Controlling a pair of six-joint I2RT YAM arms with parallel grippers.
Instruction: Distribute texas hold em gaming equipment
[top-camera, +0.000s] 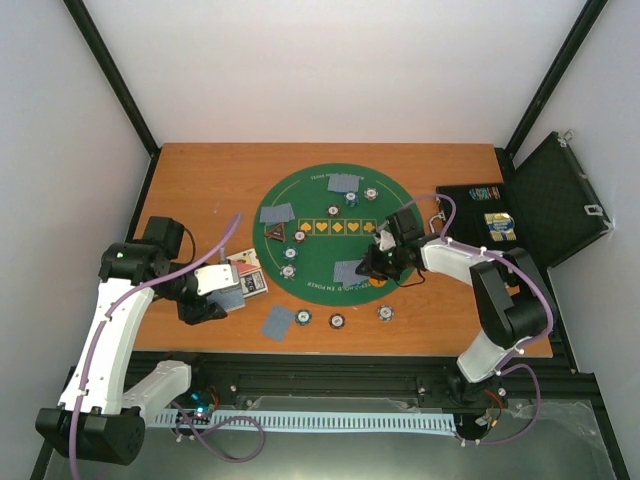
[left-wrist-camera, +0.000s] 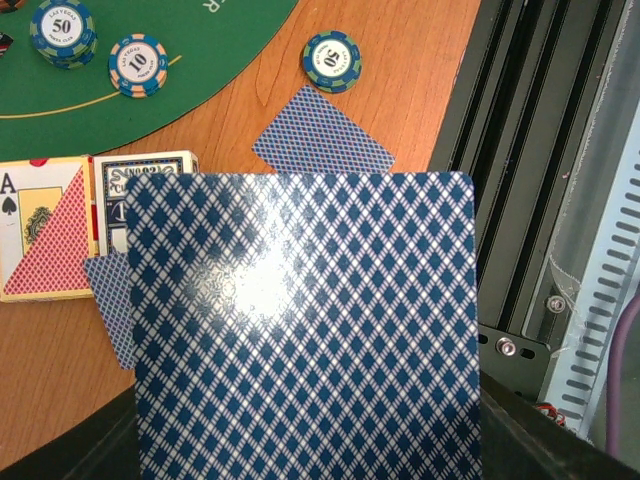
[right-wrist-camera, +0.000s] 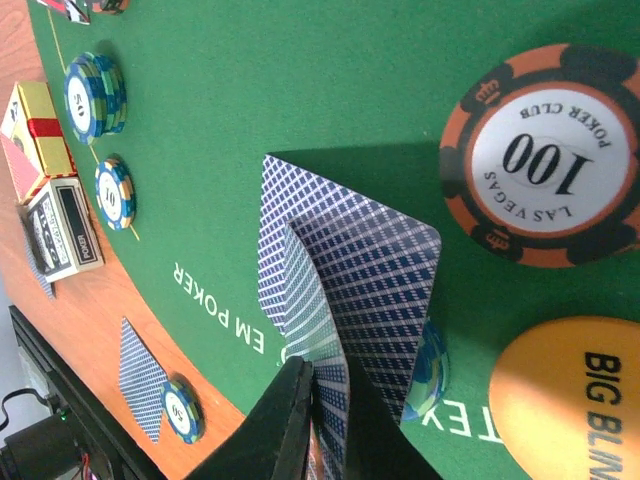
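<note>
Seen from the top camera, the left gripper hung over the brown wooden table, just off the left rim of the round green felt mat. It was closed on a blue diamond-backed playing card that stuck out toward the mat. Two card boxes lay just beyond it. A loose face-down card and a striped poker chip lay near it toward the front edge. The right gripper was down on the near right part of the mat, at a pair of overlapping blue-backed cards. A red-black triangular marker lay on the mat's left side, well apart from both grippers. An open black hinged case stood at the far right.

In the left wrist view the held card filled most of the frame, its back to the lens with a patch of glare. It hid the fingers. Past its top edge lay the loose face-down card and, beyond that, the striped poker chip. The card boxes were to the left.

In the right wrist view the two black fingers stood narrow, with the near edge of the overlapping pair running between them. The cards were bowed up off the felt. An orange 100 chip lay apart from the cards. An orange Big Blind disc lay near the fingers. A blue-edged chip peeked from under the pair's corner.
</note>
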